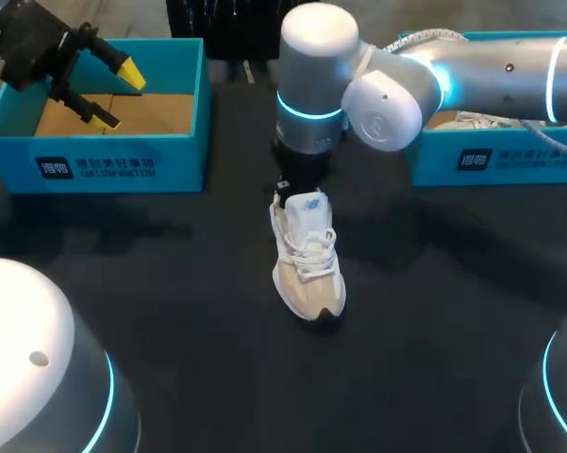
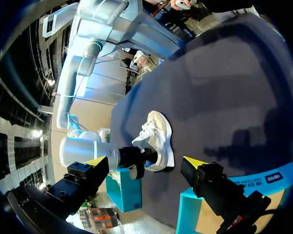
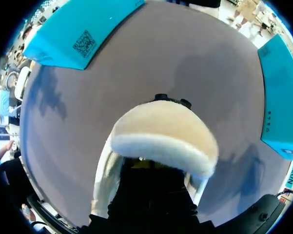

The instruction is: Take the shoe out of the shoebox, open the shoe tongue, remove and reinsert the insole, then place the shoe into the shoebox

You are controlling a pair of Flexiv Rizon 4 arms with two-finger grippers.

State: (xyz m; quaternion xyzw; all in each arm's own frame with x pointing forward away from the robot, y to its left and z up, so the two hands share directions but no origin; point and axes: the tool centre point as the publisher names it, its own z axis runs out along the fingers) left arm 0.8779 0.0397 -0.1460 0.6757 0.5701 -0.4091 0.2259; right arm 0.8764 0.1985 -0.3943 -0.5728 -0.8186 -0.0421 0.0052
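1. Head view: the shoe (image 1: 307, 253), white and beige with white laces, stands on its sole in the middle of the black tabletop (image 1: 170, 311). Its toe points to the near edge and its heel to the far edge.
2. The right arm (image 1: 311, 57) comes in from the right side and reaches to the middle. The right gripper (image 1: 289, 188) is at the heel of the shoe, with its claw together.
3. The blue shoebox (image 1: 113, 160) stands open at the far left corner, with brown cardboard inside. The left gripper (image 1: 115, 94) hangs over it with its yellow tips apart and nothing between them.
4. A second blue box (image 1: 495, 159) stands at the far right, partly under the right arm, with something white inside.
5. Left wrist view: the two yellow tips stand wide apart. Ahead of them the shoe (image 2: 156, 134) stands on the dark tabletop, with the dark end of the right arm at its heel. A blue wall of the shoebox (image 2: 263, 181) shows just under the left claw.
6. Right wrist view: a cream part of the shoe (image 3: 161, 129) with a white fluffy rim is very close ahead of the right claw. The claw itself shows only as a dark mass.
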